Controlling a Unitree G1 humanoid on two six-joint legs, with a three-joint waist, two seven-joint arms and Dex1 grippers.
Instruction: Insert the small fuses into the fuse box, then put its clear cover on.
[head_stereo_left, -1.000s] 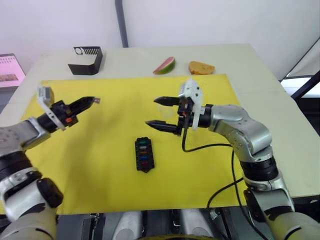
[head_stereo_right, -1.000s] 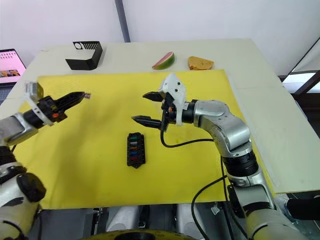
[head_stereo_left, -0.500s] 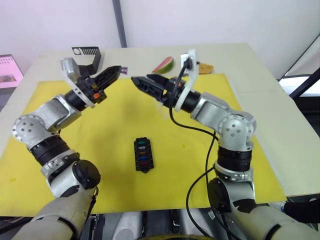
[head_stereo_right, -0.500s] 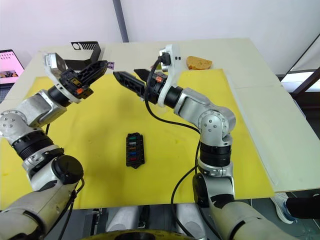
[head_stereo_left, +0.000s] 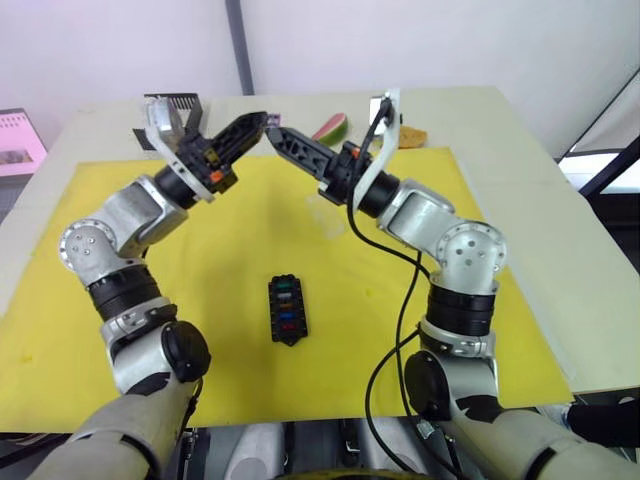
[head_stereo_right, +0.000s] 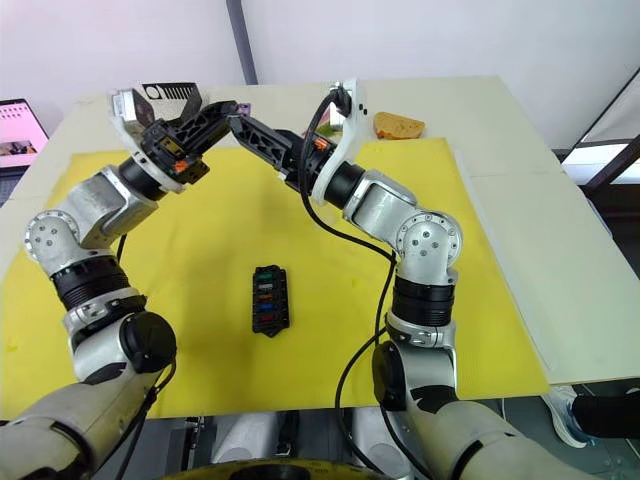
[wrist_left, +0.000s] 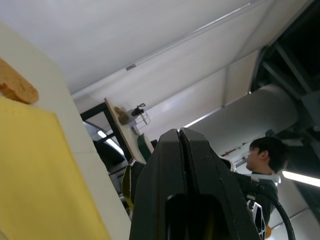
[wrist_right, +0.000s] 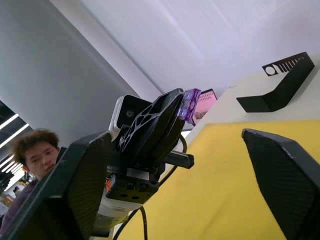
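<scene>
Yellow mat (head_stereo_left: 200, 300) on pale table: fuse box (head_stereo_left: 288, 309) lies flat mid-mat (coloured fuses seated in its slots). Left gripper (wrist_right: 176, 112), raised above the far edge, pinches a purple fuse (wrist_right: 190, 104) at its fingertips. Right gripper (head_stereo_left: 283, 140), jaws spread, faces it, close by.

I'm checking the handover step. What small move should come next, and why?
Probably ease the open right gripper forward around the purple fuse. The left gripper is shut on that fuse at its tip, both grippers meet raised above the yellow mat, and the fuse box lies well below them.
</scene>
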